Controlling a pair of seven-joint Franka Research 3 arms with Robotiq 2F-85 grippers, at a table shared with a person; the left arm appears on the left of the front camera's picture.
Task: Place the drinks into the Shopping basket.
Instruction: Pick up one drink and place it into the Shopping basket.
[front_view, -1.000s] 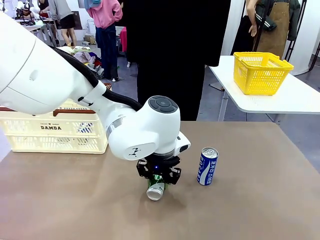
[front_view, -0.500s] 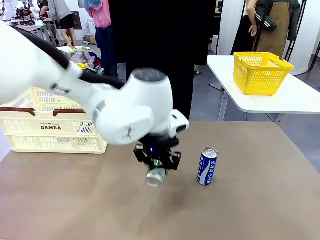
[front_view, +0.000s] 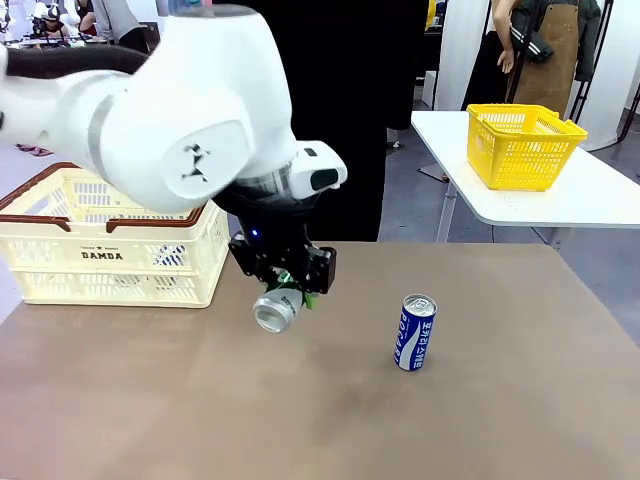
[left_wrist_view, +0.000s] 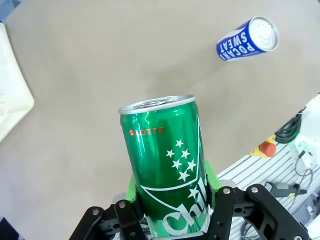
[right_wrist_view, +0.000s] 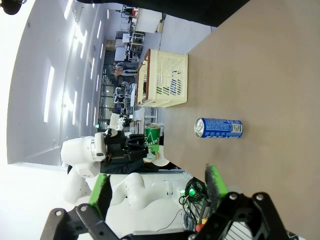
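Green metal catches the eye first: the green can (front_view: 278, 308) is clamped in the left jaws, whose green pads (left_wrist_view: 131, 184) press on its lower body from both sides. In the left wrist view the can (left_wrist_view: 167, 165) rises straight out of the jaws, silver top away from the camera, with red "LOTTE" lettering and white stars on its side. From the front it lies tilted nearly flat under the left arm (front_view: 190, 120), silver bottom turned toward the camera and a little to the left, and it hangs clear of the brown tabletop (front_view: 500, 420).

It hangs to the right of the Shopping basket (front_view: 100, 255). This cream basket with a brown rim and black "DAMDA" print sits at the far left of the tabletop. What lies inside it cannot be made out.

The blue can (front_view: 415, 332) stands upright on the tabletop to the right of the held can, apart from it. Its white print reads "POCARI SWEAT" in the left wrist view (left_wrist_view: 247, 39).

The right jaws stand wide apart in the right wrist view, with nothing between their green pads (right_wrist_view: 214, 182); beyond them that view shows the blue can (right_wrist_view: 218, 127), the green can (right_wrist_view: 151, 135) and the basket (right_wrist_view: 167, 82).

A person in black (front_view: 330, 80) stands at the far side. A yellow basket (front_view: 522, 145) rests on a separate white table (front_view: 590, 195) behind.
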